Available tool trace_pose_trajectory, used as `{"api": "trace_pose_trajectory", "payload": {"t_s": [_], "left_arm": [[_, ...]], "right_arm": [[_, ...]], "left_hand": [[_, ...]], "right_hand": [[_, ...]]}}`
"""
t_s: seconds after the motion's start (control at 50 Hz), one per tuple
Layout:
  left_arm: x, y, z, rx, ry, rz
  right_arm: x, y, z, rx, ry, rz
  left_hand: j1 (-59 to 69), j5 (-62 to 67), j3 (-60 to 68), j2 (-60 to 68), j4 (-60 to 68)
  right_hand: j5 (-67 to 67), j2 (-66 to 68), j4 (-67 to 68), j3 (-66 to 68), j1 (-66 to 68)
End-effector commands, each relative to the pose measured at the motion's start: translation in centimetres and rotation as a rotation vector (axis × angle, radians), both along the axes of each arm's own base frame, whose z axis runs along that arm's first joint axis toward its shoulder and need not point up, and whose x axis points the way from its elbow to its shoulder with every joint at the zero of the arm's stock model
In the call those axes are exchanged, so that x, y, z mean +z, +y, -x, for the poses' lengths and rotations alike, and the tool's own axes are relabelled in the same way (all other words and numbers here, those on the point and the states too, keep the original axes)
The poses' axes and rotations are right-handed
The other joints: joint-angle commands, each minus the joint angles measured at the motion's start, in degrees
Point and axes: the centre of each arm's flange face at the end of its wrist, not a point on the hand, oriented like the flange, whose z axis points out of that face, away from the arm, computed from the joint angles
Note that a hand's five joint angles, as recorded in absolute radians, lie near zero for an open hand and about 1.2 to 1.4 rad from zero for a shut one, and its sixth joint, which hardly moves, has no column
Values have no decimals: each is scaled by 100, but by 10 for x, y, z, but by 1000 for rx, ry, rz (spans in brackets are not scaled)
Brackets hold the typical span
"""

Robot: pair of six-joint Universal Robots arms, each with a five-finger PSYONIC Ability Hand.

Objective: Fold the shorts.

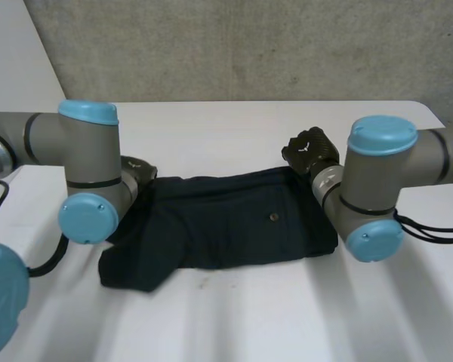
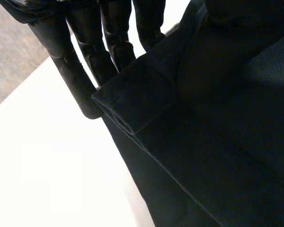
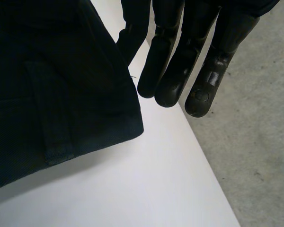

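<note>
Dark navy cloth: the shorts (image 1: 234, 226) are held up by both hands over the middle of the white bench (image 1: 234, 317), lengthwise between the two arms, with a small button (image 1: 272, 217) showing on the upper face. The left hand (image 1: 140, 172) is at the far left corner of the shorts. In its wrist view its fingers (image 2: 109, 47) are straight, and a stitched hem (image 2: 132, 101) lies across several fingertips, with one fingertip bare just beside it. The right hand (image 1: 311, 151) is at the far right corner. Its fingers (image 3: 180, 61) are straight and close together, just beside the cloth's edge and holding its corner. They are over the white bench, short of its far edge.
</note>
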Motion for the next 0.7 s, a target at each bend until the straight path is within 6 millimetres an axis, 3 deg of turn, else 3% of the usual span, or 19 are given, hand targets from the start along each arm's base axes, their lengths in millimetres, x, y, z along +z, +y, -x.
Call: {"api": "trace_pose_trajectory", "payload": {"t_s": [0.02, 0.16, 0.28, 0.36, 0.38, 0.42, 0.46, 0.48, 0.52, 0.62, 0.7], "left_arm": [[-7, -18, 9, -19, 21, 94], [-9, -38, 20, -72, -23, 288], [-21, -40, 22, -115, -120, 318], [-25, -41, 22, -139, -181, 329], [-26, -40, 23, -151, -199, 333], [-26, -39, 24, -156, -212, 336], [-22, -39, 24, -155, -218, 343], [-21, -38, 25, -156, -215, 344], [-16, -37, 25, -157, -211, 348], [21, -33, 18, -130, -159, 388], [23, -35, 14, -138, -90, 370]], "right_arm": [[-20, -11, -11, -8, -18, 51], [-39, -18, -19, 0, -37, 81], [-43, -24, -24, -2, -56, 109], [-38, -27, -26, -4, -75, 132], [-34, -28, -26, -9, -90, 143], [-31, -29, -26, -14, -111, 146], [-22, -29, -26, -24, -158, 137], [-18, -29, -25, -27, -178, 133], [-8, -27, -24, -31, -224, 122], [24, -13, -14, -22, -326, 38], [30, -2, -8, 16, -332, -71]], "left_hand": [[1547, 1379, 1237, 1147, 1119], [1547, 1379, 1237, 1147, 1119], [1532, 1365, 1222, 1132, 1105], [-1002, -1169, -1312, -1402, -1430], [-2623, -2790, -2933, -3023, -3051], [-4030, -4197, -4339, -4430, -4457], [-4522, -4689, -4832, -4922, -4950], [-4623, -4791, -4933, -5023, -5051], [-5009, -5176, -5319, -5409, -5436], [-5281, -5448, -5591, -5681, -5708], [-5180, -5347, -5490, -5580, -5608]], "right_hand": [[1314, 1255, 1162, 1101, 2351], [1314, 1255, 1162, 1101, 2351], [1314, 1255, 1162, 1101, 2351], [1314, 1255, 1162, 1101, 2351], [421, 361, 268, 207, 1457], [-2517, -2576, -2669, -2730, -1481], [-5057, -5117, -5210, -5271, -4021], [-5686, -5745, -5838, -5899, -4649], [-5686, -5745, -5838, -5899, -4649], [-5686, -5745, -5838, -5899, -4649], [-5686, -5745, -5838, -5899, -4649]]}}
